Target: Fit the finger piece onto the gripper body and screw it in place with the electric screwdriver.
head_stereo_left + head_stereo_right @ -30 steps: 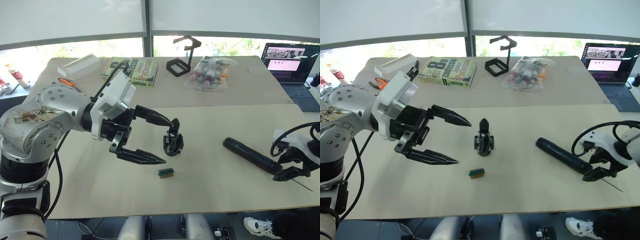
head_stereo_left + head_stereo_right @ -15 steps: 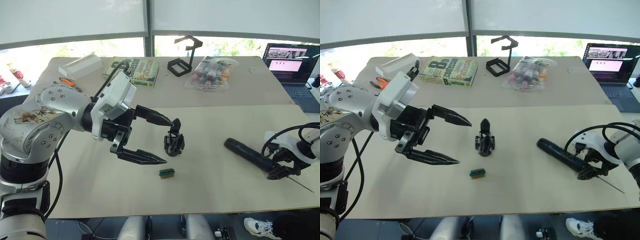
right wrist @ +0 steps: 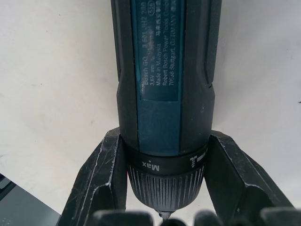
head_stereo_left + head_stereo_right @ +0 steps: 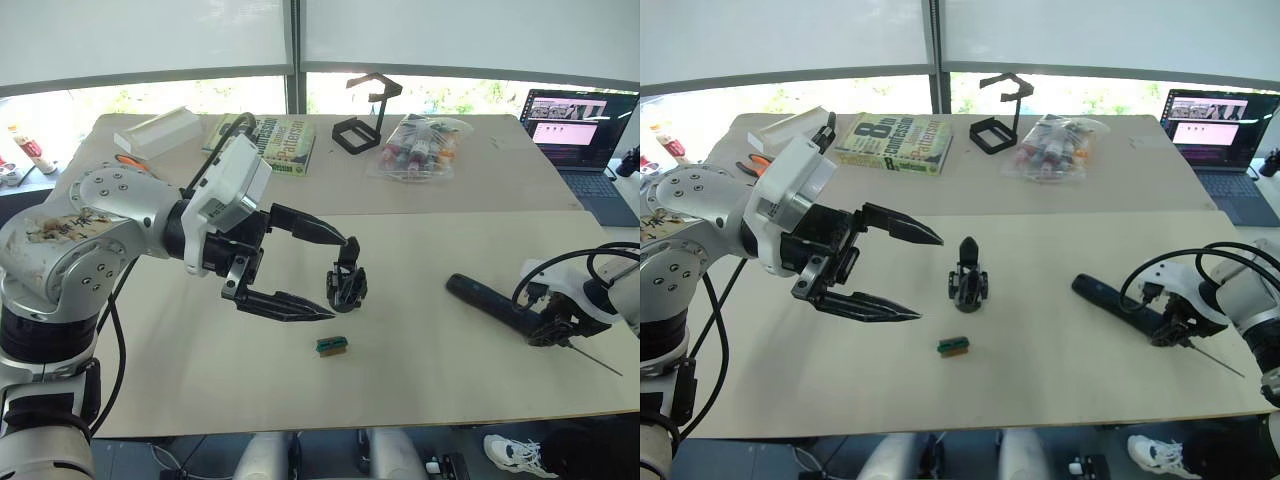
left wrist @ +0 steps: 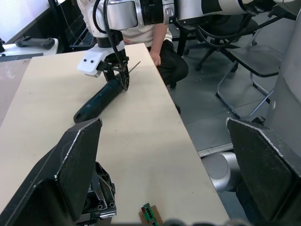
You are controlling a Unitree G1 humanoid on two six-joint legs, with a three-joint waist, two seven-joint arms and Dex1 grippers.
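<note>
The left gripper (image 4: 903,275) hovers above the desk (image 4: 1060,380) with its two black fingers spread wide apart and nothing between them. Just beyond its fingertips the gripper body (image 4: 968,277) stands upright on the desk, one pointed black finger sticking up from its top. A small green-and-brown block (image 4: 954,346) lies on the desk a little nearer the front edge, apart from both.

Toward the right edge of the desk the electric screwdriver (image 4: 492,301) lies flat, its thin metal bit pointing toward the front right corner. The right gripper (image 4: 556,328) is closed around the screwdriver's bit end; the right wrist view shows its two fingers (image 3: 99,175) pressed against either side of the ribbed collar.

At the back of the desk sit a book (image 4: 892,131), a black wire-frame stand (image 4: 998,110), a clear bag of small items (image 4: 1055,146) and an open laptop (image 4: 1220,125).
</note>
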